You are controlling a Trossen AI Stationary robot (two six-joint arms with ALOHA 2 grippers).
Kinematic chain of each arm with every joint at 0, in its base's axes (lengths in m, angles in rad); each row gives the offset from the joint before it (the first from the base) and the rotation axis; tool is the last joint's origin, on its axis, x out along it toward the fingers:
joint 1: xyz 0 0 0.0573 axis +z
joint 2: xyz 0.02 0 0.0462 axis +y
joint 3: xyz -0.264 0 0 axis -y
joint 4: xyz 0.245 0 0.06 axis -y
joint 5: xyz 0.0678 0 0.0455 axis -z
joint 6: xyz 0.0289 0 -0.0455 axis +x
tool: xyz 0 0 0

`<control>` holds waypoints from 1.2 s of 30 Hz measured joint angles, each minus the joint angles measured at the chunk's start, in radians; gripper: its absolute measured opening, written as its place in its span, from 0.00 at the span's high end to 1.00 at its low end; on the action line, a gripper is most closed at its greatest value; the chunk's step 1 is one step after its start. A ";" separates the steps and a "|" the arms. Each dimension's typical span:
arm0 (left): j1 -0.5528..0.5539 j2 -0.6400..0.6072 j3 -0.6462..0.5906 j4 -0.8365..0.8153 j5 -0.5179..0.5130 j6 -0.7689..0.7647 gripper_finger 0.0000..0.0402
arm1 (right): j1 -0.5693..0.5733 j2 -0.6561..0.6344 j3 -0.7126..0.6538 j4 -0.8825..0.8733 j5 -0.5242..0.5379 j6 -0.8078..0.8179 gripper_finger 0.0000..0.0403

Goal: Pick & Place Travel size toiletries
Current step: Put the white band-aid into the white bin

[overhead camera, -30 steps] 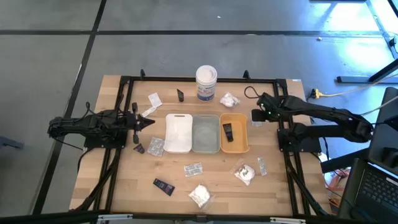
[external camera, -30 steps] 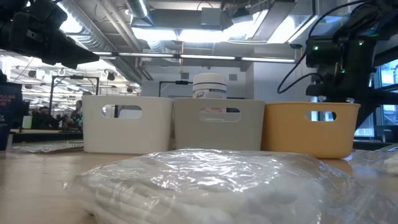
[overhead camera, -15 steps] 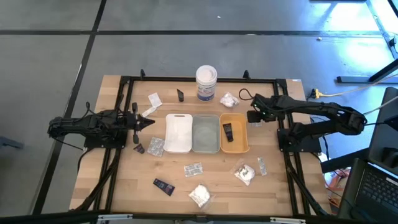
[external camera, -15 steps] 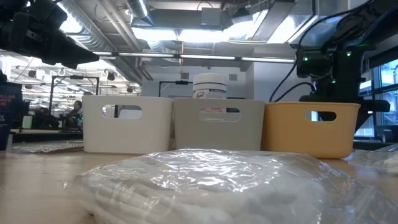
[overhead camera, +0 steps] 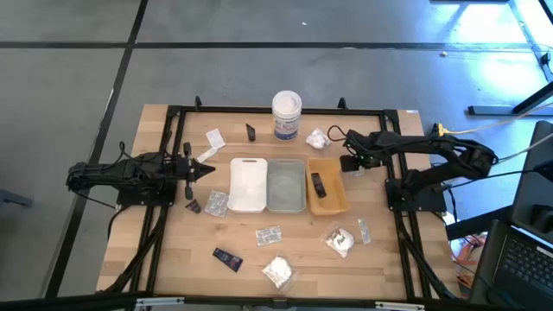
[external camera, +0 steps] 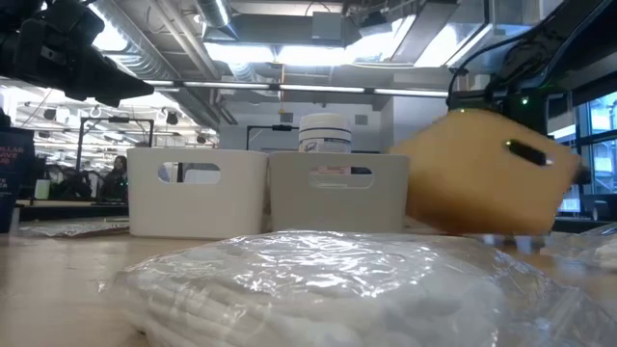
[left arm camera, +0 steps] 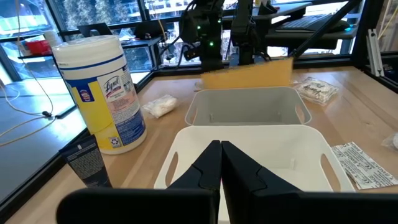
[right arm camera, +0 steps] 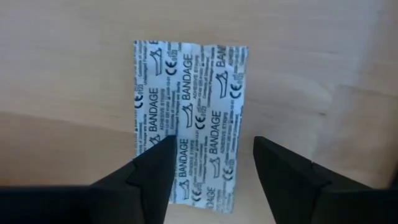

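A flat sachet (right arm camera: 189,121) printed "BANDAGE" lies on the wooden counter (overhead camera: 294,238), directly beneath the right gripper (right arm camera: 211,165), jaws spread apart, beside the tilted orange tray (overhead camera: 327,192). Left gripper (overhead camera: 210,168) waits with jaws together, facing the white tray

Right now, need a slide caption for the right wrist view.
Right gripper, jaws open, poised directly above a flat printed bandage sachet lying on the wooden table.
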 joint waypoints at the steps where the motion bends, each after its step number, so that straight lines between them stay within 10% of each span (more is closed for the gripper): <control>1: 0.000 0.000 0.000 0.000 0.000 0.000 0.99 | -0.004 0.007 0.000 0.000 -0.010 -0.009 0.46; 18: 0.000 0.000 0.000 0.000 0.000 0.000 0.99 | -0.021 -0.012 -0.005 0.000 -0.049 -0.044 0.58; 36: 0.000 0.000 0.000 0.000 0.000 0.000 0.99 | -0.021 -0.023 -0.006 -0.055 -0.046 -0.104 0.98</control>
